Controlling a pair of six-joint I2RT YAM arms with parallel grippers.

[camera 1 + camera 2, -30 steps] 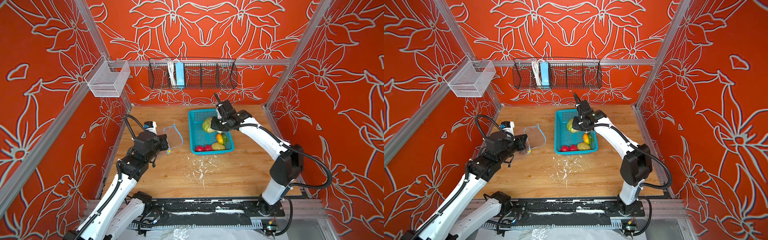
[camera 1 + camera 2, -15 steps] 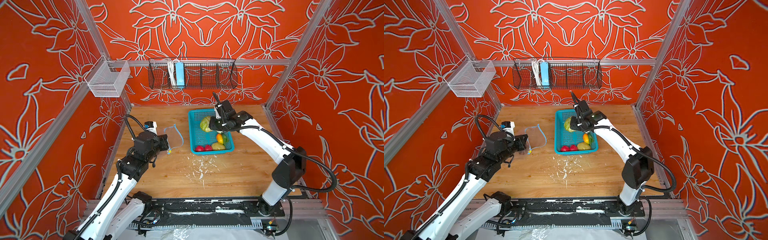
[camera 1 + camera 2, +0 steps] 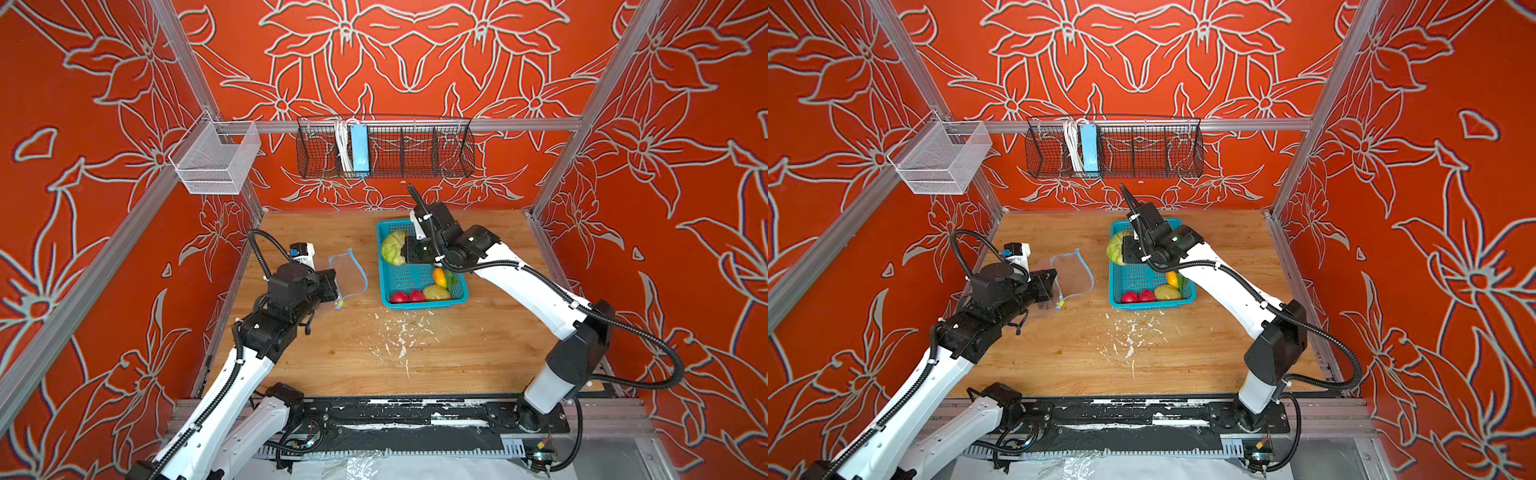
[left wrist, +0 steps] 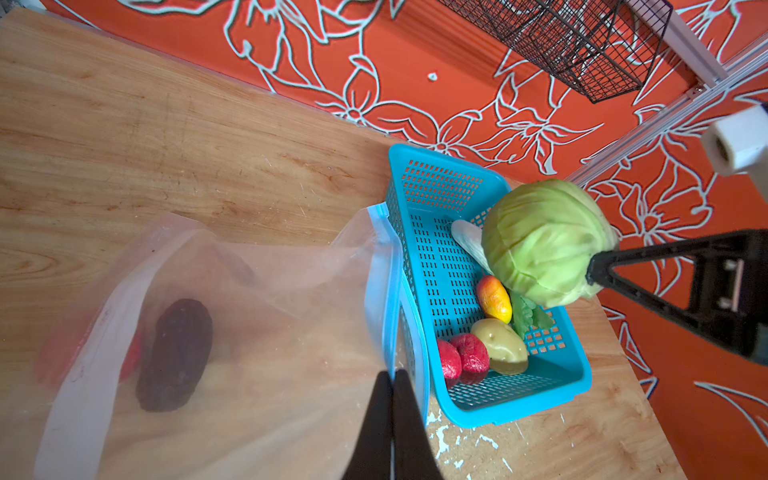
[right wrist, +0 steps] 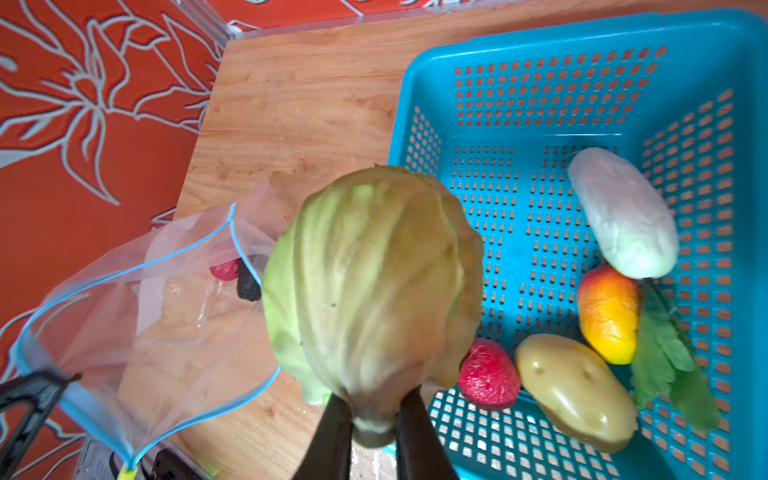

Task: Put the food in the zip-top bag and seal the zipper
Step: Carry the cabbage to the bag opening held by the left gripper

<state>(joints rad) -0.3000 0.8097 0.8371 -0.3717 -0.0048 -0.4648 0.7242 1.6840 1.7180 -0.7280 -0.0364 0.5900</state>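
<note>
Transfer of the cabbage (image 5: 374, 291) is in hand: right fingers (image 5: 332, 440) pinch its stem, holding it above the teal basket (image 3: 424, 305) near the counter's (image 3: 457, 353) far edge. Left fingers (image 4: 372, 432), closed tight, pinch the zipper (image 4: 376, 270) rim and hold the zip-top bag (image 4: 249, 311) open just beside the basket. Next, the bulky cabbage must cross into that mouth; the basket wall and floppy rim stand in the way.

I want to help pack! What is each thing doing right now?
Clear plastic zip-top bag: mouth open, blue zipper edge pinched by shut left gripper.
Round green cabbage: in the air, clamped in right gripper.
Teal perforated plastic basket: on the wooden table, holding white radish, yellow potato, orange-yellow mango, red strawberries.
Dark oval avocado: inside the bag.
</note>
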